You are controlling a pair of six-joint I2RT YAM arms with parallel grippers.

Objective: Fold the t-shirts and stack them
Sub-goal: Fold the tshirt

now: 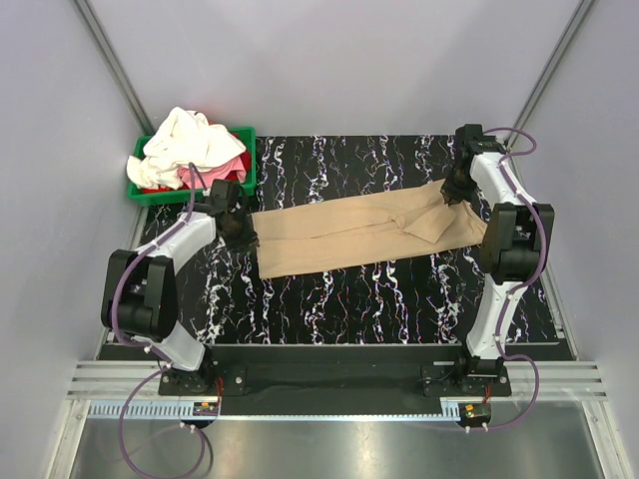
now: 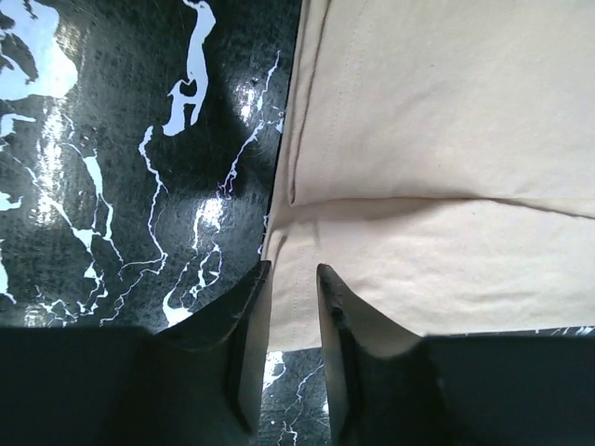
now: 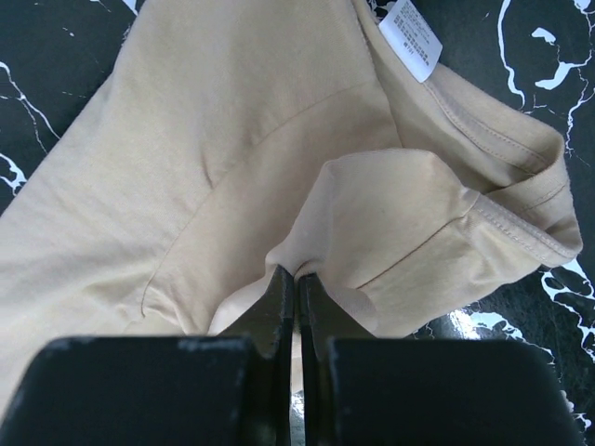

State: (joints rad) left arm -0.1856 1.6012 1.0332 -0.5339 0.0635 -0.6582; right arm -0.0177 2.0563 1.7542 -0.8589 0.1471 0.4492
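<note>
So we've got the black white-veined marble-look counter with one tan cotton t-shirt lying on it as a long narrow strip that runs from the left gripper across to the right gripper. We'd say the lengthwise folds are in, but it hasn't been folded crosswise into a packet yet. There's no stack anywhere.

Just beyond the left gripper sits the green plastic bin, heaped with a crumpled white garment over a pink one. So we reckon most of the job is ahead of us.

The left gripper has its jaws at a narrow gap, with the shirt's hem corner lying in it, and it doesn't look clamped to us. The right gripper is pinched tight on a fold of the tan cloth near the collar. The small white care label is past its fingertips, off to the right.
</note>
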